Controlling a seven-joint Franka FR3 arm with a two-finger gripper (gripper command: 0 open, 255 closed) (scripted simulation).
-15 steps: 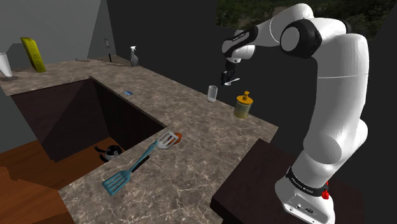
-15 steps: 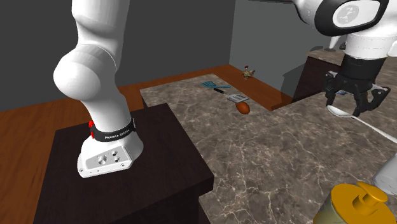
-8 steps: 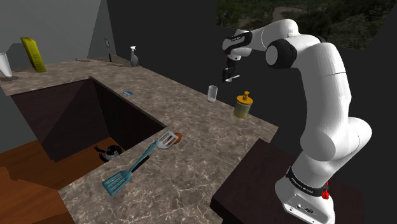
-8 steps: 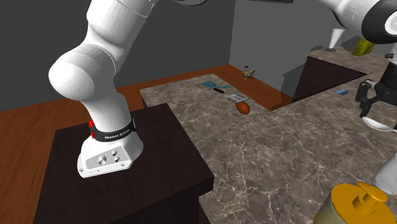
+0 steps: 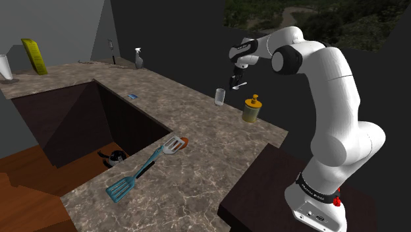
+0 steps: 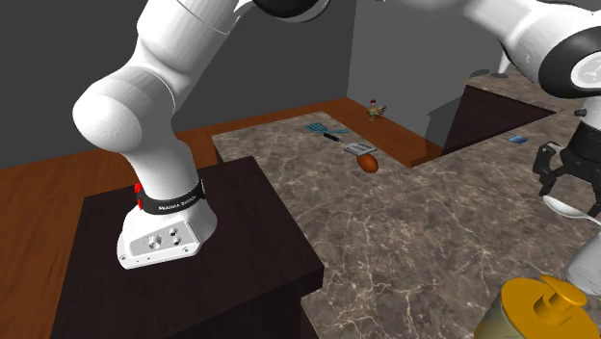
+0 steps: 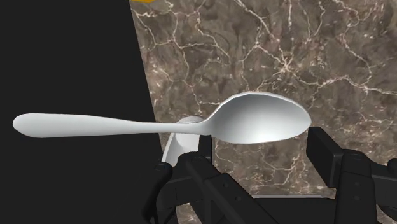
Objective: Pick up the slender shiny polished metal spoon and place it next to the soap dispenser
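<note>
Jaws: the gripper [image 7: 263, 142] has its two black fingers set apart and clasping the bowl of the spoon [image 7: 242, 121] between them; gripper and spoon are both clear of the counter, so the hold is judged firm.
Spoon's long axis: crosswise to the fingers and about level; the bowl lies over the marbled counter [image 7: 305, 57]; the handle runs out past one finger and over the black area [image 7: 63, 63] beyond the counter's edge.
Spoon's place: aloft in the jaws, above the counter's edge and not yet set down.
Way to the goal: in the shoulder view the soap dispenser [image 5: 251, 109], olive with a yellow pump, stands on the counter below the gripper and a little to that view's right; a clear glass [image 5: 220, 97] stands near it, on that view's left; the coming move looks mostly downward, toward the dispenser's side.
Caution: lowered as it lies, the handle would likely overhang the edge; a turn of the wrist seems called for.
Arm: only one, so no choice of side.
Writing: a black band [image 6: 171, 204] near the arm's base bears white lettering that appears to read FRANKA EMIKA; the dispenser shows no readable label.
</note>
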